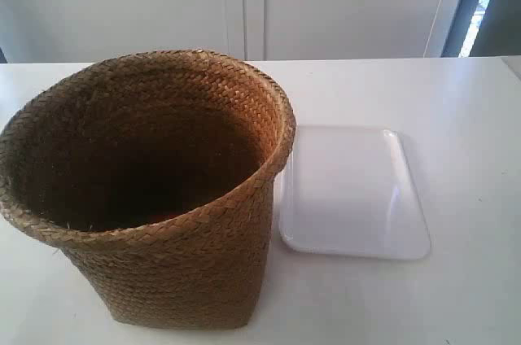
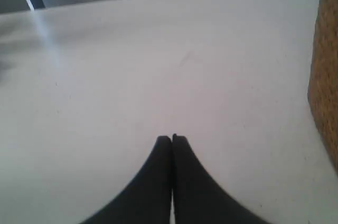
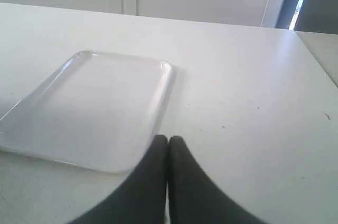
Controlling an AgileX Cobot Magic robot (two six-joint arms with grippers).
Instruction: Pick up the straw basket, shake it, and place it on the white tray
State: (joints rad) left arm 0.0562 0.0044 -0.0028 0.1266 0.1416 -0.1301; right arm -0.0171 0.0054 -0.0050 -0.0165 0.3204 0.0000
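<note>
Roughly level, closed: left pincer (image 2: 171, 138), right pincer (image 3: 168, 138).

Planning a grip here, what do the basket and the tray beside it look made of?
The straw basket looks like braided natural straw or similar plant fibre: brown, matte, rough woven rows. The white tray looks like glossy plastic or melamine, possibly glazed ceramic: smooth, with highlights along its low rim.

We record a smooth white tabletop (image 1: 464, 109) carrying two items. A large brown woven straw basket (image 1: 187, 280) stands upright on it; a flat glossy white rectangular tray (image 1: 350, 190) lies just beside the basket.
</note>
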